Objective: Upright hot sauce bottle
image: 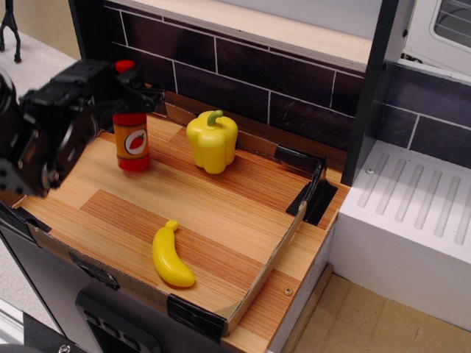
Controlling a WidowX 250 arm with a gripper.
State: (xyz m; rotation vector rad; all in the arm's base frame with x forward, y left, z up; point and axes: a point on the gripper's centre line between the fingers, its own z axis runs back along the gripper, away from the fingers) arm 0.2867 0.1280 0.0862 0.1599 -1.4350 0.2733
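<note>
Observation.image puts you at the release step: gripper (136, 87) clasping the upright hot sauce bottle (132, 140) at its neck, so open and lift straight off.

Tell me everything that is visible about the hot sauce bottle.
The hot sauce bottle is small, red and looks like plastic, with a round red cap and an orange label showing a white oval with a red chili. It stands upright on the wooden board, left of the yellow pepper and apart from it. The black gripper surrounds its neck.
</note>
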